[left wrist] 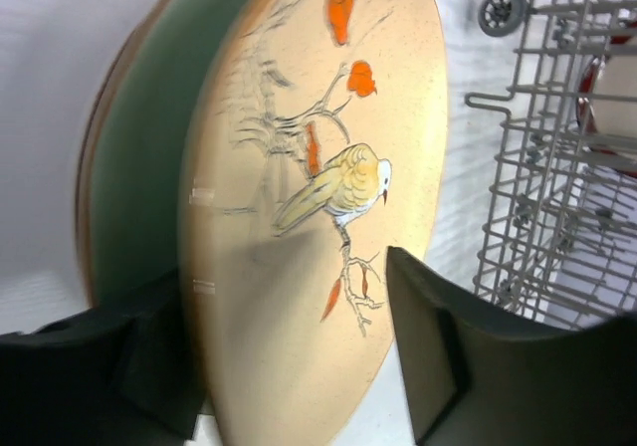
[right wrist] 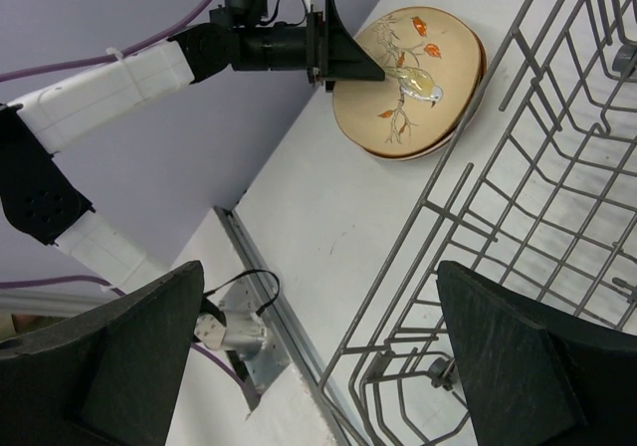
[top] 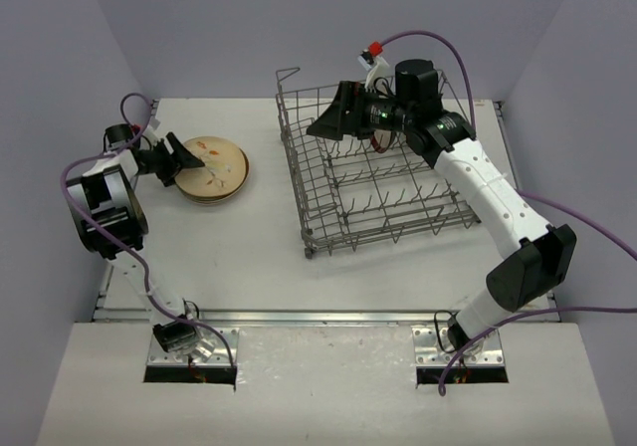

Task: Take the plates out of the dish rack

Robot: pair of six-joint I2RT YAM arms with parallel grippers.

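Note:
A stack of plates (top: 214,172) lies on the table at the left. Its top plate (left wrist: 318,167) is cream with a bird and orange leaves. A mint green plate (left wrist: 139,167) and a brown one lie under it. My left gripper (top: 189,160) is at the stack's left rim, open. The top plate's edge sits between its fingers (left wrist: 438,356), with a gap on one side. The grey wire dish rack (top: 388,232) stands at the centre right. A red-patterned plate (left wrist: 609,98) stands in it, mostly hidden under my right arm. My right gripper (top: 328,117) hovers wide open over the rack's back left corner, holding nothing.
Purple-grey walls close in the table on three sides. A metal rail (top: 328,317) runs along the near edge. In the right wrist view the rack's corner wires (right wrist: 518,167) and a small wheel (right wrist: 438,368) lie below the open right gripper (right wrist: 318,351), with the plate stack (right wrist: 408,78) beyond.

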